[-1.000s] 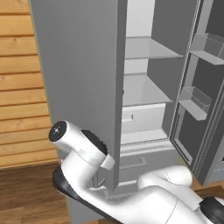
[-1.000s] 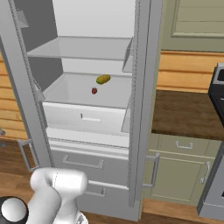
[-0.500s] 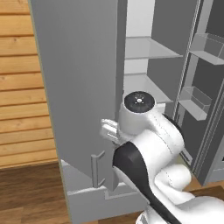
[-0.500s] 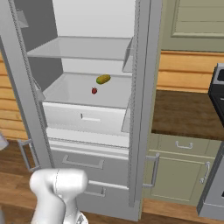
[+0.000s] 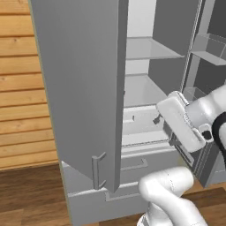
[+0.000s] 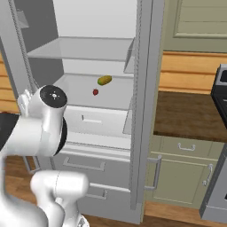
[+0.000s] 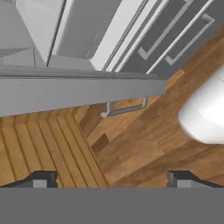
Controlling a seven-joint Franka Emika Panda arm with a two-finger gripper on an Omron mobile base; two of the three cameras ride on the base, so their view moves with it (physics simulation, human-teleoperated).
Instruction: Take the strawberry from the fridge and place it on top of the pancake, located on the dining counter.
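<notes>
The fridge point(image 6: 66, 48) stands with both doors open. On its pale lower shelf lies the tiny red strawberry point(image 6: 95, 92), just in front of a yellow-green oval fruit point(image 6: 104, 80). My white hand point(image 5: 178, 121) hovers in front of the open compartment, at the height of the inner drawer. In the hand view my gripper point(image 7: 112, 179) is open, its fingertips point(image 7: 41, 179) far apart with nothing between them, looking down at the door's bottom edge and the wooden floor. The pancake and the dining counter are out of view.
The open left door point(image 5: 79, 88) fills the space to the left of my arm, and the right door point(image 6: 148, 88) with its bins flanks the other side. Two lower drawers point(image 6: 88, 164) sit below. A dark counter on green cabinets point(image 6: 186, 115) lies to the right.
My arm has swung up from low beside the left door's foot to in front of the open fridge compartment. The strawberry has not moved.
</notes>
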